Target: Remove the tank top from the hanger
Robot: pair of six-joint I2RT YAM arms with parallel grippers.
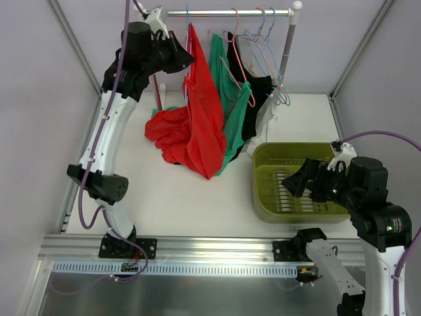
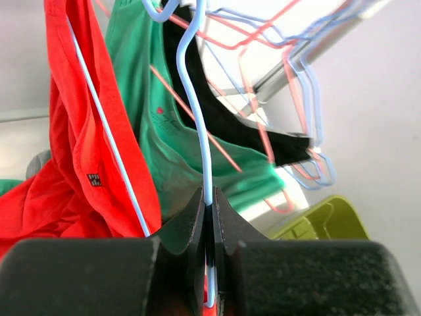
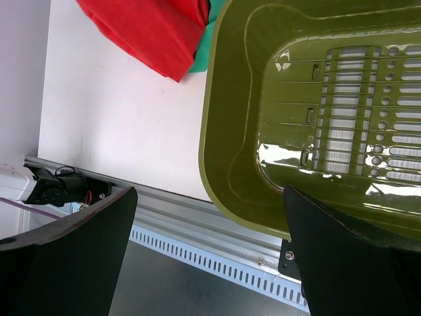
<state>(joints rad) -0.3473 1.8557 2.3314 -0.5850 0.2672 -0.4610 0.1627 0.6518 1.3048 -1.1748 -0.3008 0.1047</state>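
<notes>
The red tank top [image 1: 204, 112] hangs on the pale-blue hanger [image 1: 187, 20] at the left end of the rail, and its lower part bunches on the table. My left gripper [image 1: 184, 58] is up at the rack, shut on the hanger's wire. In the left wrist view the jaws [image 2: 210, 204] pinch the pale-blue hanger [image 2: 204, 151], with the tank top [image 2: 72, 131] to their left. My right gripper [image 1: 296, 182] is open and empty above the basket. In the right wrist view it [image 3: 210, 243] hangs over the basket's near rim, and the tank top's hem [image 3: 151, 33] shows at the top.
A green top [image 1: 230, 99] and a black top [image 1: 253, 92] hang on pink hangers beside the red one. Several bare pink and blue hangers [image 1: 266, 39] hang at the rail's [image 1: 230, 12] right end. An olive-green basket [image 1: 263, 187] stands at the right.
</notes>
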